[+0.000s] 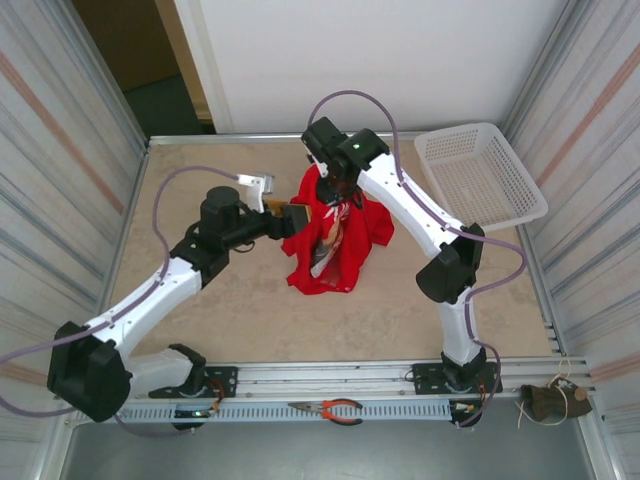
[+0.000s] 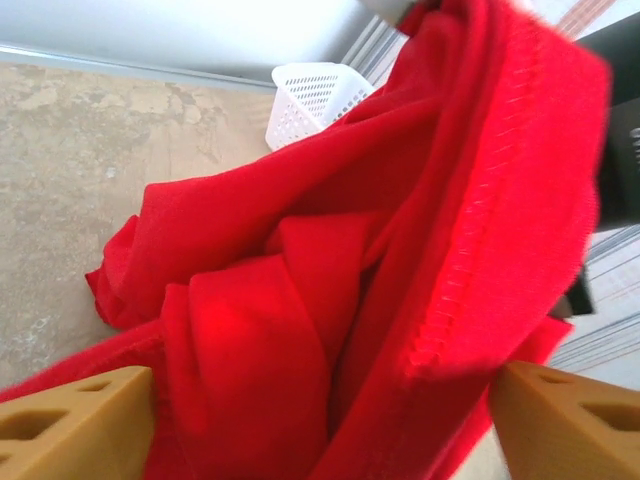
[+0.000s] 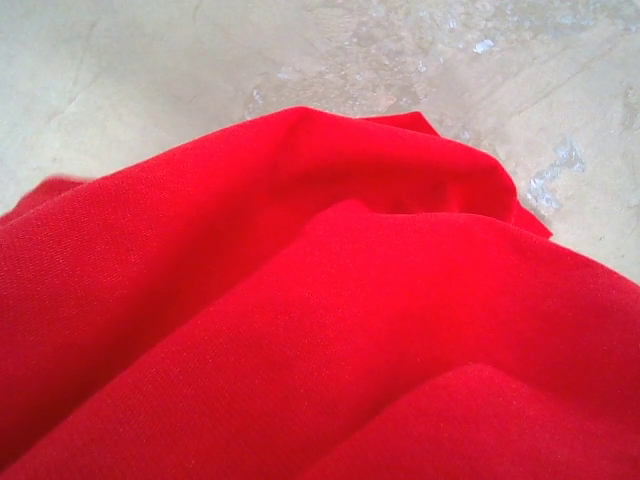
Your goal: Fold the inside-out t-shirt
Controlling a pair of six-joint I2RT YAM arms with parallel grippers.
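T-shirt (image 1: 336, 248) hung bunched over far middle of table (image 1: 240, 310), long axis vertical, top pinched in closed right gripper (image 1: 335, 190). Left gripper (image 1: 288, 216), jaws wide, nothing held, straddled stitched seam from left side.

A white plastic lattice basket (image 1: 480, 175) sits at the far right corner of the beige mottled table (image 1: 240, 320). Red-handled pliers (image 1: 330, 410) lie just past the table's near edge on a perforated metal strip (image 1: 420, 411). A brown bundle with string (image 1: 555, 402) lies beyond the table's near right corner.
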